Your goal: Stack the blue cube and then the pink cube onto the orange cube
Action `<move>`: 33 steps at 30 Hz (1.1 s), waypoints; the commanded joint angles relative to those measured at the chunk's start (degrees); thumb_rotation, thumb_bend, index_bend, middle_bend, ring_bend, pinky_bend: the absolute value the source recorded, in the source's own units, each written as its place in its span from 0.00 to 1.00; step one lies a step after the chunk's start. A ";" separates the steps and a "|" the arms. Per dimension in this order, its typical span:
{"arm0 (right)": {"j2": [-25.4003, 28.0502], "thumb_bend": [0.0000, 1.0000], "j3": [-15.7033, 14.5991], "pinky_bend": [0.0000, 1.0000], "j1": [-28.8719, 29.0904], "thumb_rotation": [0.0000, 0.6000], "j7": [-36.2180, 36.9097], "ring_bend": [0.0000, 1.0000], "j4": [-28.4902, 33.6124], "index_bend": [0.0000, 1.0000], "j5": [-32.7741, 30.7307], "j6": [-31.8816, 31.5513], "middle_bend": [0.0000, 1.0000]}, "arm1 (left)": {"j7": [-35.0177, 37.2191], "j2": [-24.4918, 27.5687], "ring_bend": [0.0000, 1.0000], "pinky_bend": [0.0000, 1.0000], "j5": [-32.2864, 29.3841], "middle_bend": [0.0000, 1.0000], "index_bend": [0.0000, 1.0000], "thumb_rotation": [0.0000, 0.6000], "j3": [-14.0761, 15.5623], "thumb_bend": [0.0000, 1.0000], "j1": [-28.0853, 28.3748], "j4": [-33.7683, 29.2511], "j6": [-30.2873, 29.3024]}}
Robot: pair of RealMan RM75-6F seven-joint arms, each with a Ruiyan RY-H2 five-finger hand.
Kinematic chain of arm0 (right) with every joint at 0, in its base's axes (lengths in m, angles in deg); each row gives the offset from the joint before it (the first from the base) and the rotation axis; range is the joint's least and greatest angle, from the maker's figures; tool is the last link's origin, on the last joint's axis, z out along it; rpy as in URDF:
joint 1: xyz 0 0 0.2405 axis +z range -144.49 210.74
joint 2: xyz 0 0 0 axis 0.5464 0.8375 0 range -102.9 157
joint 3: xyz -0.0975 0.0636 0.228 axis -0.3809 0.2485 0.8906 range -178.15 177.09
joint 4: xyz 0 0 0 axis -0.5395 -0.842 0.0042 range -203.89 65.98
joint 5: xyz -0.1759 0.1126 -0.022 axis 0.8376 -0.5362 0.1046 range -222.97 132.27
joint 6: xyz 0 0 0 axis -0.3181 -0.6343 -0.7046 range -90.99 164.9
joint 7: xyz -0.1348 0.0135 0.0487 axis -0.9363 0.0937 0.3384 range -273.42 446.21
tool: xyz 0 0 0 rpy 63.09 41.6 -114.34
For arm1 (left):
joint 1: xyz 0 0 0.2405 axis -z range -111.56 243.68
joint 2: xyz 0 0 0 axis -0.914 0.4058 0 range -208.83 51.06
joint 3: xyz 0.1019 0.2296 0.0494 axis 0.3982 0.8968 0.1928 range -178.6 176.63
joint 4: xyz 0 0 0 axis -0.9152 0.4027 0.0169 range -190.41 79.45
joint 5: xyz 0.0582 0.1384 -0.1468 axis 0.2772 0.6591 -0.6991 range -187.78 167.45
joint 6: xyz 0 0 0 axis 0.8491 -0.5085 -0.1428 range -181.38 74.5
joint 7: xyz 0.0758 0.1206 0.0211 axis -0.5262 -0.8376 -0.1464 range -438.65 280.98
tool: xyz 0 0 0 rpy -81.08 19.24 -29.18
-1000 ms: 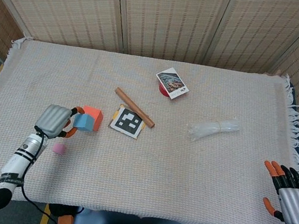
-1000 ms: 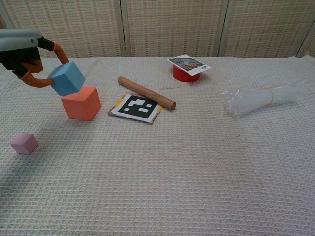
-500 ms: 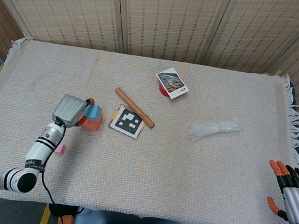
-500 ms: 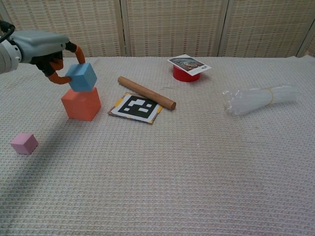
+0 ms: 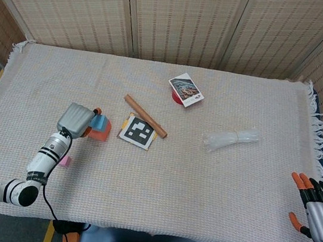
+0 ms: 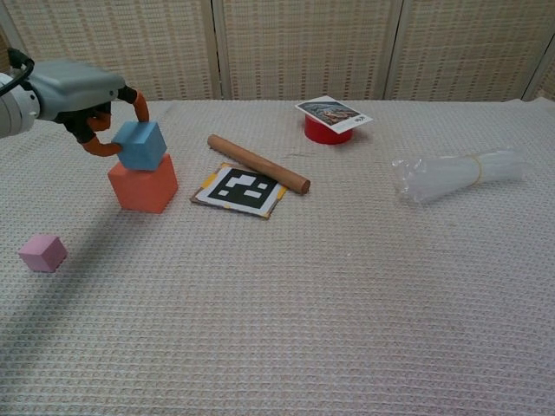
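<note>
Blue cube [image 6: 140, 145], no readable writing

A lab-style test bench: cloth-covered table [image 5: 201, 181], woven screen panels [image 5: 182, 18], printed fiducial marker [image 5: 136, 131].

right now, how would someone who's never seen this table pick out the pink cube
Start at the table's left side, where the left hand holds the blue cube on the orange cube. Come toward the near edge: the pink cube lies alone on the cloth, smallest of the three and untouched.

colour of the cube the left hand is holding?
Blue; the cube in the left hand shows best in the chest view.
</note>
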State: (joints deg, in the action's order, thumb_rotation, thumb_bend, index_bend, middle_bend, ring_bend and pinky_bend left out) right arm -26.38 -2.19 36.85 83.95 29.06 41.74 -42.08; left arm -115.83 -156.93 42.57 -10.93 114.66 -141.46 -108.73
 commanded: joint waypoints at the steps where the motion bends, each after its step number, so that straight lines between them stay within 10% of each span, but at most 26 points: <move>1: 0.01 0.24 -0.01 0.00 -0.05 1.00 -0.05 0.00 0.05 0.00 0.00 -0.02 0.00 | 0.57 -0.09 1.00 1.00 0.63 1.00 0.56 1.00 0.31 0.37 0.05 0.34 0.06; 33: 0.02 0.24 0.05 0.00 -0.21 1.00 -1.19 0.00 0.65 0.00 -0.37 0.38 0.00 | 4.96 0.27 1.00 1.00 6.65 1.00 0.39 1.00 2.61 0.37 0.35 5.33 2.90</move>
State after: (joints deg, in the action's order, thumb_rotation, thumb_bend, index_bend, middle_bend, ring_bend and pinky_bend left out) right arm -26.35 -2.14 36.64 82.76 29.71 41.36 -41.70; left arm -110.79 -156.74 49.31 -8.38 114.98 -136.04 -105.94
